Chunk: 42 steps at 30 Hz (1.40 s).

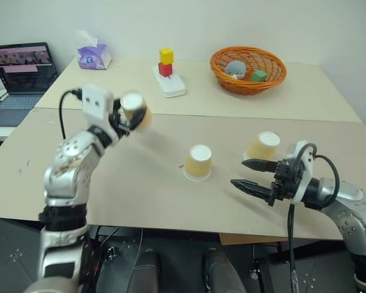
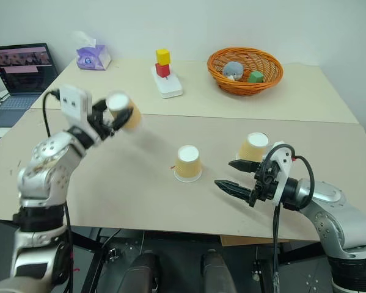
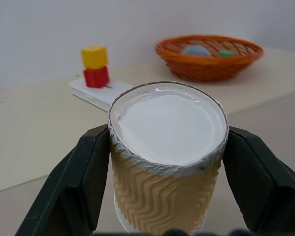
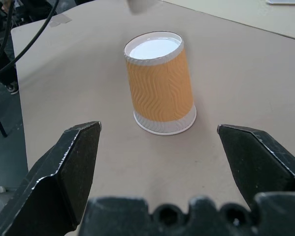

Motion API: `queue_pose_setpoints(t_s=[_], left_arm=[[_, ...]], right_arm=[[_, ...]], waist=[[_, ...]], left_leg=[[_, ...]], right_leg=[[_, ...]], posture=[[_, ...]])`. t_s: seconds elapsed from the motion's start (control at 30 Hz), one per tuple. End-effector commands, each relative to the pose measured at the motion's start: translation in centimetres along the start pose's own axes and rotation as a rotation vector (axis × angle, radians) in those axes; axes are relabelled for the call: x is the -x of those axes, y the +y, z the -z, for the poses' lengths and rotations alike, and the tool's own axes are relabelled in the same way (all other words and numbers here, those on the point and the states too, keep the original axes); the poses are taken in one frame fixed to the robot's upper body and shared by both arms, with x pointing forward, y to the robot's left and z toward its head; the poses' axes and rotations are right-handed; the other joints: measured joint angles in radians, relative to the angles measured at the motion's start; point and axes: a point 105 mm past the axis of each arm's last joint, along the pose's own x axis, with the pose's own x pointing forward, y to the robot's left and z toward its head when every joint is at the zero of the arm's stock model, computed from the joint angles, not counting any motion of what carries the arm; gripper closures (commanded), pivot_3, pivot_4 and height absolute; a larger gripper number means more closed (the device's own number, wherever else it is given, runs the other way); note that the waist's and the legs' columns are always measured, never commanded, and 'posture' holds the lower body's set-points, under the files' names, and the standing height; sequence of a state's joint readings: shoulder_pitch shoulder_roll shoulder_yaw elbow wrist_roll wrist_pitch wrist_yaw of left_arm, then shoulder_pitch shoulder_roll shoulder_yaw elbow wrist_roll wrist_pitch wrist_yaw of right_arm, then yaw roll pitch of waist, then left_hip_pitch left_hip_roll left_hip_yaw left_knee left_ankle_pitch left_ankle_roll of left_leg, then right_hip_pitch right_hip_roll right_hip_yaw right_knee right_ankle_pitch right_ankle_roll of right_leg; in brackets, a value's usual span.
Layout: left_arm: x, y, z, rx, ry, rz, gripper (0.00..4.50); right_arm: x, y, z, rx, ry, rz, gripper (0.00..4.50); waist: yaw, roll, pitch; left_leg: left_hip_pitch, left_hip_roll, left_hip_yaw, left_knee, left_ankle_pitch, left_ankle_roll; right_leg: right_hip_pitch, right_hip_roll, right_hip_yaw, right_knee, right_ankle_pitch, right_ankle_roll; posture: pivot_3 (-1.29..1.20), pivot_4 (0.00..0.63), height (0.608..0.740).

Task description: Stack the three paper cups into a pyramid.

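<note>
My left gripper (image 1: 129, 117) is shut on a tan paper cup (image 1: 137, 111) and holds it in the air over the table's left side, tipped on its side with the white base facing up and left; the left wrist view shows the black fingers (image 3: 83, 182) pressed on both sides of this cup (image 3: 164, 162). A second cup (image 1: 198, 162) stands upside down at the table's middle. The third cup (image 1: 263, 145) stands upside down just to its right, behind my right gripper (image 1: 251, 174), which is open and empty. The right wrist view looks at the middle cup (image 4: 159, 91) between its spread fingers.
An orange wicker basket (image 1: 248, 69) with small toys sits at the back right. A white base with red and yellow blocks (image 1: 167, 72) stands at the back centre, a tissue box (image 1: 93, 57) at the back left. A laptop (image 1: 21, 73) lies on a side table at left.
</note>
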State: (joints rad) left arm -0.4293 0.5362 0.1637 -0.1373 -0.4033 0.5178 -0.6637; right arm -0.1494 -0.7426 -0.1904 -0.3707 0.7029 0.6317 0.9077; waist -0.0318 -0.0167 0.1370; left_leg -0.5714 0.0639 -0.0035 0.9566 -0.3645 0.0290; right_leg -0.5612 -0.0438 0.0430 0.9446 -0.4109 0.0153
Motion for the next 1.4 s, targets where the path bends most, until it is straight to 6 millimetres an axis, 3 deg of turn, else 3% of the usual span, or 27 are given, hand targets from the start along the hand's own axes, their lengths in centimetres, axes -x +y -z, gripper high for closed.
queue_pose_setpoints(t_s=[0.03,0.1,0.37,0.7,1.1,1.4], left_arm=[[0.3,-1.6,-1.2,0.046,-0.036,0.176,1.01],[0.4,-1.9,-0.9,0.073,-0.005,0.220,1.01],[-0.8,-4.3,-3.0,-0.036,-0.049,0.413,1.01],[-1.5,-4.5,-1.6,-0.047,0.018,0.473,1.01],[-2.2,-5.7,-1.0,-0.024,0.015,0.534,1.01],[-2.3,-5.5,-0.5,-0.035,0.027,0.523,1.01]], right_arm=[[0.2,0.0,-1.4,0.067,-0.033,0.000,0.00],[0.2,0.0,-1.5,0.067,-0.034,-0.002,0.00],[0.3,0.2,-1.5,0.070,-0.033,0.003,0.00],[0.6,0.3,-1.5,0.066,-0.037,0.027,0.00],[1.0,0.5,-1.5,0.066,-0.038,0.044,0.00],[1.6,0.4,-1.6,0.069,-0.037,0.068,0.00]], waist=[[0.005,0.000,0.000],[0.014,0.000,0.000],[0.016,0.000,0.000],[0.011,0.000,0.000],[0.012,0.000,0.000],[0.013,0.000,0.000]], left_leg=[[0.000,0.000,0.000,0.000,0.000,0.000],[0.000,0.000,0.000,0.001,0.000,0.000],[-0.001,-0.001,0.000,0.000,0.000,0.000],[0.000,0.000,0.000,0.000,0.000,0.000],[0.000,0.000,0.000,0.000,0.000,0.001],[0.000,0.000,0.000,0.000,0.000,0.001]], right_leg=[[0.000,0.000,0.000,0.000,0.000,0.000],[0.001,0.000,-0.001,0.000,0.000,0.000],[0.000,0.000,-0.001,-0.001,0.000,0.000],[0.000,0.001,-0.001,-0.001,0.000,0.000],[0.000,0.001,0.000,-0.001,0.000,0.000],[0.000,0.001,-0.001,-0.001,0.000,0.000]], posture=[[0.00,0.150,0.658],[0.00,0.150,0.658],[0.00,0.150,0.658],[0.00,0.150,0.658],[0.00,0.150,0.658],[0.00,0.150,0.658]])
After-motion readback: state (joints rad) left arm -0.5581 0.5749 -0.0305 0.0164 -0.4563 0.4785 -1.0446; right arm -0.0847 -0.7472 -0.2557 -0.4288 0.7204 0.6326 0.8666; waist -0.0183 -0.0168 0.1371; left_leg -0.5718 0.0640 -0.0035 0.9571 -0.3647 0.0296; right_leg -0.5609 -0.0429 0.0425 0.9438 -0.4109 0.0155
